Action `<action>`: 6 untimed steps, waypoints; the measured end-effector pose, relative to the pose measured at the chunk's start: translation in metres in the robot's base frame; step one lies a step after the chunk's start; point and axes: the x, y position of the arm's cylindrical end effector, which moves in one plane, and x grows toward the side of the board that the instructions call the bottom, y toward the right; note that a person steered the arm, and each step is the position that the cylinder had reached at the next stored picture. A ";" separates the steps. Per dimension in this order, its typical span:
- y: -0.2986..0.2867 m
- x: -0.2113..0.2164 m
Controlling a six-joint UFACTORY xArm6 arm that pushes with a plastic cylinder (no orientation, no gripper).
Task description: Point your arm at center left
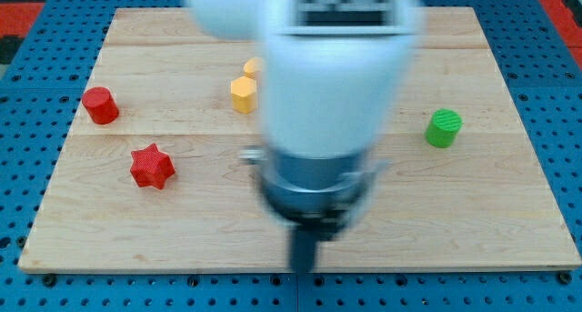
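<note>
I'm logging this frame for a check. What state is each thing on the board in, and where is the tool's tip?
red cylinder: upright, at the view's left, untouched.
red star: flat, below and right of the red cylinder, apart from it.
yellow block: near the top centre; a second yellow piece above it is partly hidden by the arm.
green cylinder: upright, alone at the view's right.
my tip: blurred, near the board's bottom edge, touching no block.

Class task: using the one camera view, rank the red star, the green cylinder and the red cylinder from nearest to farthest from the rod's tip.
My tip sits near the view's bottom, roughly mid-width.
1. Green cylinder: up and to the view's right. The red star is almost as near, so this order is tentative.
2. Red star: view's left.
3. Red cylinder: far left, clearly farthest.
</note>
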 end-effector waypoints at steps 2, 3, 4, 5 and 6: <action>-0.160 -0.019; -0.196 -0.067; -0.202 -0.089; -0.262 -0.099; -0.278 -0.139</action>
